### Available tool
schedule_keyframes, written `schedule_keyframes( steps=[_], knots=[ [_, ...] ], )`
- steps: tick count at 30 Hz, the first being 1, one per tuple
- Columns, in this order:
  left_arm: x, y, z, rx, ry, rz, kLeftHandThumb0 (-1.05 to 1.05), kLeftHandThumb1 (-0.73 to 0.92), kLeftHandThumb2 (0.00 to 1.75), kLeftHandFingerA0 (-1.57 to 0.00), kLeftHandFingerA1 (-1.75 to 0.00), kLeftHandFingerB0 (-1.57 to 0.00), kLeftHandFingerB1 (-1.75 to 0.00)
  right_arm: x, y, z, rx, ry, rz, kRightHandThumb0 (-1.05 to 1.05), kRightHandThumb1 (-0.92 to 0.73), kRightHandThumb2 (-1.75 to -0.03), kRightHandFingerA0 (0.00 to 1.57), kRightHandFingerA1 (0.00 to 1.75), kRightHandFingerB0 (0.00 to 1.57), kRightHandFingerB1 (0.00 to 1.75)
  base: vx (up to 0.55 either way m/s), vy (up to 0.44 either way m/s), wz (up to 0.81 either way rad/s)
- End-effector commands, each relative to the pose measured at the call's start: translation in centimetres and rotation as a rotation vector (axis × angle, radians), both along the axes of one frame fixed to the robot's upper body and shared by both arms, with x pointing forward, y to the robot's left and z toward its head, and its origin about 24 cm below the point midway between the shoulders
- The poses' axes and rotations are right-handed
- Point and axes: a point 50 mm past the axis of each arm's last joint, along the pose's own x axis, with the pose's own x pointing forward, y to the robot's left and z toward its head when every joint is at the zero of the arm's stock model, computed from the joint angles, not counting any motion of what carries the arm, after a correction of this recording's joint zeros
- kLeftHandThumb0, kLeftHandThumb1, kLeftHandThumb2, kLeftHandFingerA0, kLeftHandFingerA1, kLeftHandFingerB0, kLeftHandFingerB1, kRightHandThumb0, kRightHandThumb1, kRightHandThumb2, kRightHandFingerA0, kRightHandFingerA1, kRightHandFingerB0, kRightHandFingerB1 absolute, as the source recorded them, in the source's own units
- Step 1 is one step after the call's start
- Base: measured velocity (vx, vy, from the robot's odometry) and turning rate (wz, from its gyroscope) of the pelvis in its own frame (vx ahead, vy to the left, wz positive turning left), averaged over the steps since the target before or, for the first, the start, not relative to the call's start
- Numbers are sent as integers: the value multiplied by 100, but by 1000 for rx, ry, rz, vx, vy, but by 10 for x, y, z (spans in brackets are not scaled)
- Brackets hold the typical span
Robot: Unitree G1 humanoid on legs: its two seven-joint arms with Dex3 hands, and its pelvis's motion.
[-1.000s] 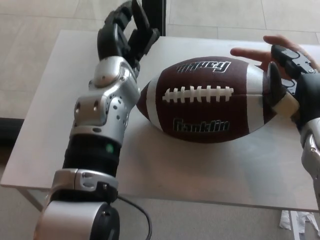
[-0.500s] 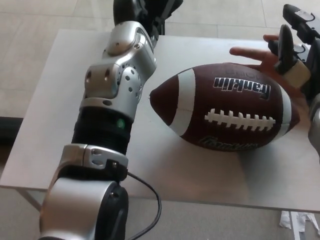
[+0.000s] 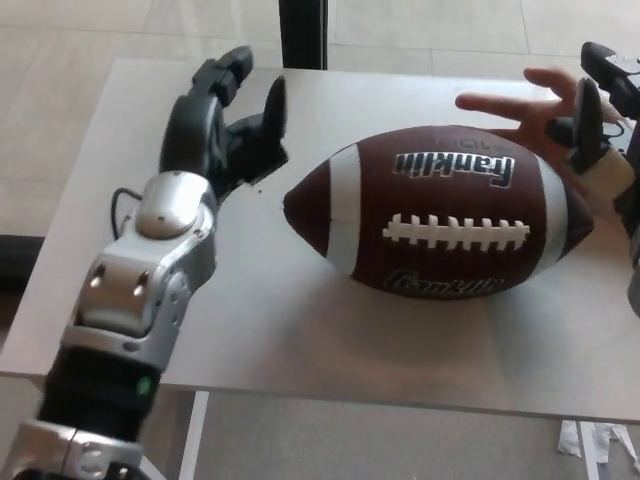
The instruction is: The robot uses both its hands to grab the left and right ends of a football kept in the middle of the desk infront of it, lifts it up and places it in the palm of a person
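Note:
The brown football [image 3: 440, 225], with white stripes, white laces and "Franklin" lettering, lies lengthwise at the middle right of the white desk [image 3: 300, 340]. My left hand [image 3: 228, 125] is open, its fingers spread, a short gap left of the ball's left tip. At the picture's right edge my right hand [image 3: 600, 125] is also open, with one finger upright beside the ball's right end. A person's hand [image 3: 525, 100] reaches in behind that end with its fingers pointing left. The ball hides the palm, so I cannot tell whether the ball rests on it.
The dark leg of some furniture [image 3: 302, 35] stands beyond the desk's far edge. Pale tiled floor surrounds the desk. Crumpled white paper [image 3: 590, 445] lies on the floor at the lower right.
My left arm has dropped and drawn back to the left, so its hand now sits beside the ball's left tip. The ball has shifted slightly left and rolled. My right hand stays near the ball's right end.

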Motion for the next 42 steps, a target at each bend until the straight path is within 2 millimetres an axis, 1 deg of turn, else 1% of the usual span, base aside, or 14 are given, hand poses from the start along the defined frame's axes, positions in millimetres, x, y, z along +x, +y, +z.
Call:
schedule_keyframes(
  steps=[1, 2, 5, 6, 9, 10, 17, 18, 19, 27, 28, 32, 33, 42],
  knots=[
    [-28, 43, -23, 219, 98, -61, -86, 61, 105, 0, -36, -8, -29, -9, -23, -9, -46, 27, -39, -80, -92, -74, 24, 89, 21, 31, 0, 0, 0],
    [-30, 49, -22, 245, 102, -54, -86, 79, 64, -3, -39, -10, -27, -10, -24, -10, -32, 24, -39, -81, -92, -73, 24, 91, 21, 31, 0, 0, 0],
    [-35, 62, -19, 319, 84, -44, -85, 80, 65, -4, -39, -13, -26, -11, -26, -13, -18, 33, -46, -83, -92, -74, 26, 87, 18, 31, 0, 0, 0],
    [-36, 65, -17, 336, 79, -45, -89, 64, 105, -2, -35, -11, -30, -11, -26, -14, -20, 37, -49, -80, -76, -112, 32, 74, 14, 44, 0, 0, 0],
    [-37, 70, -14, 349, 66, -41, -89, 80, 64, -3, -39, -12, -27, -11, -27, -15, -26, 38, -58, -81, -92, -73, 31, 79, 20, 31, 0, 0, 0],
    [-38, 73, -11, 352, 57, -34, -84, 62, 107, 0, -32, -10, -33, -11, -27, -17, -37, 38, -57, -81, -92, -71, 34, 74, 25, 32, 0, 0, 0],
    [-45, 56, -21, 294, 77, -25, -88, 70, 110, -2, -31, -12, -28, -10, -19, -26, -3, 66, -55, -85, -92, -69, 33, 80, 29, 32, 0, 0, 0],
    [-45, 50, -25, 269, 92, -45, -87, 89, 67, -2, -34, -9, -24, -12, -18, -27, -15, 68, -58, -83, -92, -70, 33, 79, 29, 32, 0, 0, 0],
    [-44, 47, -26, 249, 102, -49, -88, 70, 111, -4, -30, -12, -23, -12, -18, -28, -20, 69, -64, -81, -92, -71, 34, 80, 28, 33, 0, 0, 0],
    [-39, 25, -35, 211, 116, 8, -38, 43, 107, -3, -52, 0, -49, -15, -18, -41, 0, 101, -97, -84, -92, -73, 34, 73, 31, 35, 0, 0, 0],
    [-39, 23, -37, 195, 116, -6, -85, 71, 114, -18, -58, 0, -34, -15, -18, -44, 15, 118, -96, -84, -92, -73, 32, 83, 31, 34, 0, 0, 0],
    [-44, 14, -52, 126, 163, 0, -38, 42, 107, -3, -53, 0, -50, -19, -15, -57, 100, 177, -98, -88, -92, -71, 27, 100, 26, 30, 0, 0, 0],
    [-46, 12, -55, 132, 169, -9, -87, 72, 110, -9, -54, -4, -36, -21, -14, -60, 74, 179, -100, -89, -92, -73, 31, 100, 26, 31, 0, 0, 0],
    [-44, 14, -57, 151, 169, -5, -89, 73, 116, -15, -58, 0, -22, -21, -11, -63, 75, 176, -109, -87, -92, -75, 31, 98, 30, 32, 0, 0, 0]
  ],
)
